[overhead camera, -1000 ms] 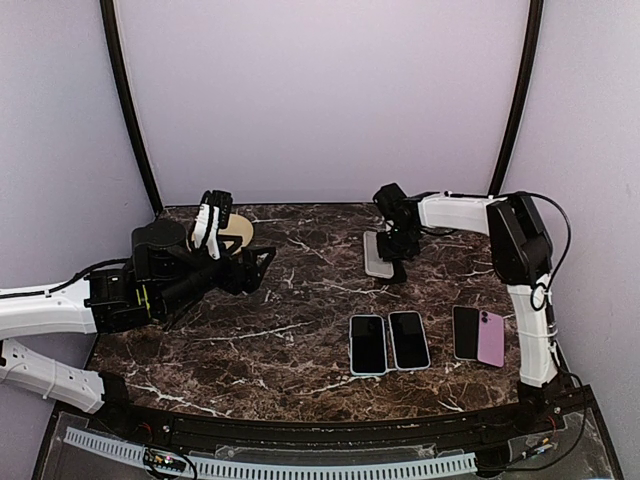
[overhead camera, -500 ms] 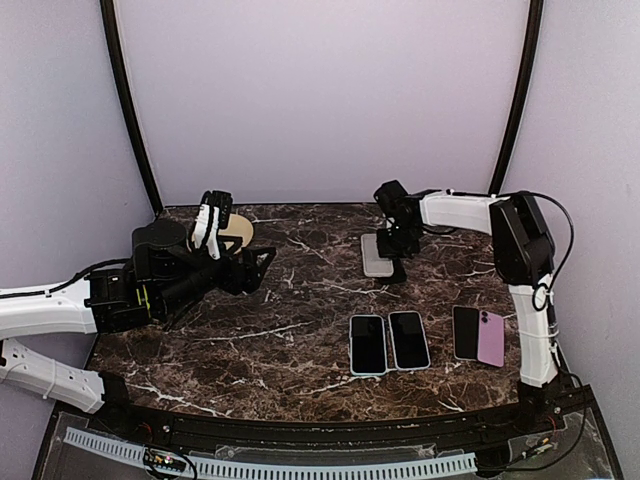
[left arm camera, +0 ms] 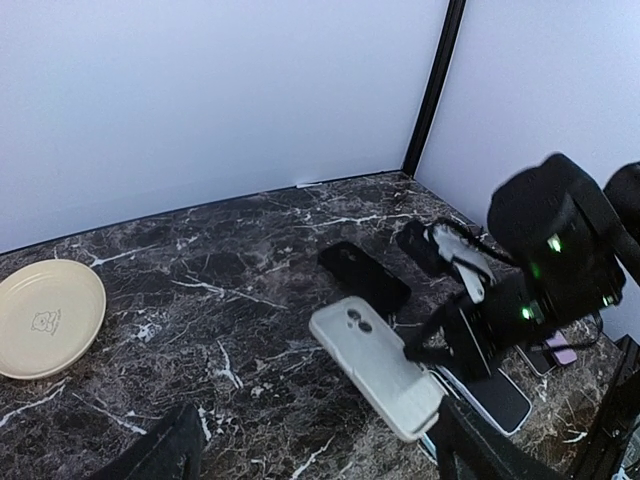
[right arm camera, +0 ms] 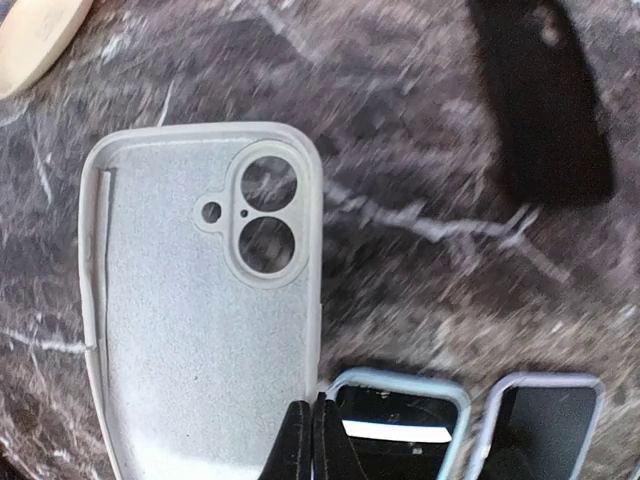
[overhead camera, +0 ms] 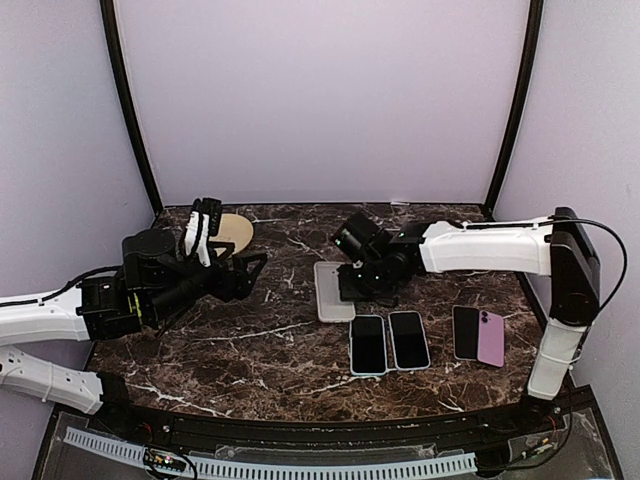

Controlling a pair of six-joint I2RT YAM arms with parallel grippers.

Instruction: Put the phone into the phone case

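— How does the phone case (overhead camera: 332,290) look?
— It is pale grey and lies hollow side up, with its camera cut-out at the far end. The right gripper (right arm camera: 312,408) pinches its right long edge, and the case looks raised and slightly tilted.
— And the phones?
— The blue-rimmed phone (overhead camera: 367,343) and the lavender-rimmed phone (overhead camera: 408,339) lie flat, screens up, side by side, just nearer than the case.

phone case (overhead camera: 331,291) behind-left of phones (overhead camera: 408,339) in row, plate (overhead camera: 236,231) far back-left
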